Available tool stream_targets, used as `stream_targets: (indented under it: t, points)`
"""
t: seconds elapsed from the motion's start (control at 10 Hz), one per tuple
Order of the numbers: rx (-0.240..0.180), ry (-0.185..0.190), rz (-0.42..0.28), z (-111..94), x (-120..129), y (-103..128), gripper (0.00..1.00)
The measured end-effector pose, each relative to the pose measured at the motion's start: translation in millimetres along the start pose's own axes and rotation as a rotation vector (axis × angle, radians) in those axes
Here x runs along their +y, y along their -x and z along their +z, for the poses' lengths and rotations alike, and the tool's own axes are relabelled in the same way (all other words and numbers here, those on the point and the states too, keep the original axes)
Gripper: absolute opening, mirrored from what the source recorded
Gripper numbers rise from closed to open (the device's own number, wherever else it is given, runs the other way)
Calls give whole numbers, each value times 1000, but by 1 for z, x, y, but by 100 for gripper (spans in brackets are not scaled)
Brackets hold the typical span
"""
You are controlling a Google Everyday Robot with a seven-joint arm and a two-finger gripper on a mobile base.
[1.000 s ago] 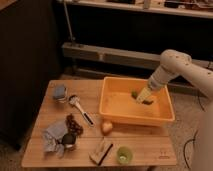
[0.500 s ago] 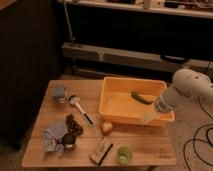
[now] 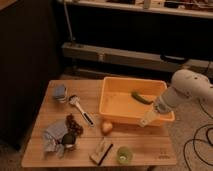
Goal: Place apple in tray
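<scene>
So the gripper point(image 3: 146, 120) is over at the right, at the end of the white arm point(image 3: 187, 90), with its tip sitting over the near side of the tray point(image 3: 122, 104), a little right of the middle. It overlaps the near rim there. Honestly I can't tell if it's open or closed, or whether it's actually touching the rim or just in front of it. The tip is just a pale blob against the orange wall. The apple point(image 3: 106, 126) is not in the tray. It's on the wooden table point(image 3: 150, 150), just beside the tray's near left corner on the outside, well to the left of the gripper. Inside the tray there's a long green thing point(image 3: 141, 97) lying toward the far right, hard to say what it is. On the left half of the table there's a bunch of dark grapes point(image 3: 74, 124), a dark green fruit point(image 3: 67, 139) and a crumpled bluish wrapper point(image 3: 52, 135) next to it, plus a utensil with a white handle point(image 3: 82, 111) and a small can point(image 3: 60, 93) farther back. Near the front edge sit a tan block point(image 3: 101, 150) and a small green cup point(image 3: 123, 155). The arm is cut off at the right edge of the view.
</scene>
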Motion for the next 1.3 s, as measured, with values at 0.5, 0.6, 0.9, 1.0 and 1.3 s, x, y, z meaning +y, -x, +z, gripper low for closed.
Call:
stream_targets:
  t: [0.5,0.6,0.9,1.0,1.3]
  points:
    - [-40,-12,-72,24,82,-7,80]
    - [-47,-5,-102,28,100,-10,80]
    - [-88,37,-246,39,166,-14,80]
    - [-104,56,-340,41,181,-12,80]
    - [-145,151,-625,42,197,-13,80]
